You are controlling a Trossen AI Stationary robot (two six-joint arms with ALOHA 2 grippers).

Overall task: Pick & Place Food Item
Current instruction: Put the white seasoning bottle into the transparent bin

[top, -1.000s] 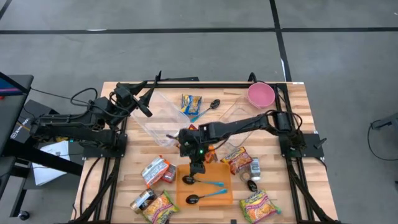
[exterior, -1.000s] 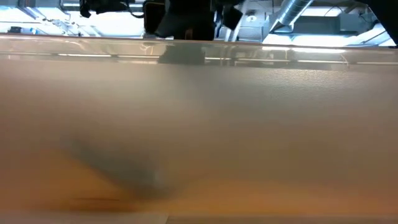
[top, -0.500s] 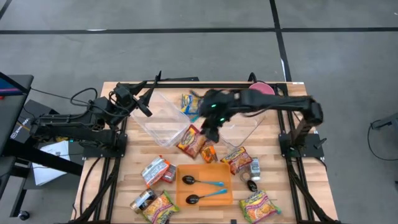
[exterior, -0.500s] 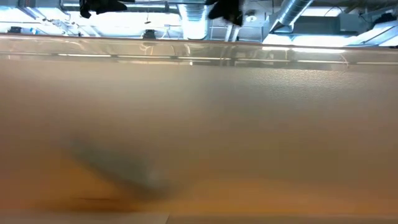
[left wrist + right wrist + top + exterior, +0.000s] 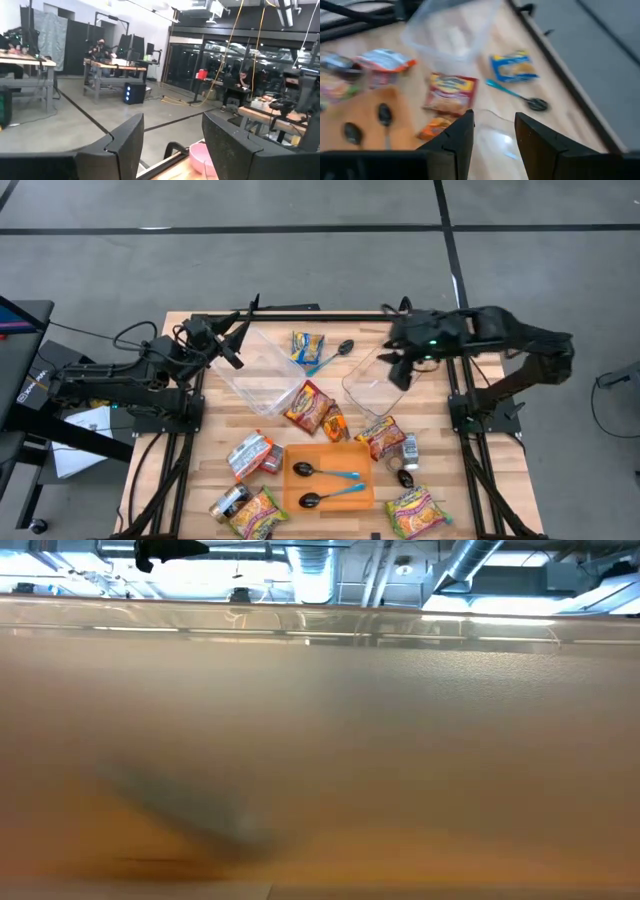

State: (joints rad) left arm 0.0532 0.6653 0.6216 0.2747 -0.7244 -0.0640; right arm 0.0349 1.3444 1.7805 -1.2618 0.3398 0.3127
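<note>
High view showed the wooden table strewn with food packets, with both arms raised near its far edge. The right gripper hung at about two o'clock from the table's middle, above the far rim of a clear tub that sat just below a pink bowl. In the right wrist view its two fingers stood parted with only air between them, grasping nothing. The left gripper waited at about ten o'clock, lifted over the far corner of a second clear tub; the left wrist view showed its fingers spread apart and empty, pointing out into the room.

A red and yellow noodle packet lay flat on the wood close to the table's middle, between the two tubs and just beyond the orange board. A smaller orange packet lay touching it at four o'clock. Two spoons with blue handles rested side by side on the board. A blue and yellow packet and another spoon lay at twelve o'clock. More packets were scattered at seven and five o'clock near the front edge. The low view was blocked by a blurred surface.
</note>
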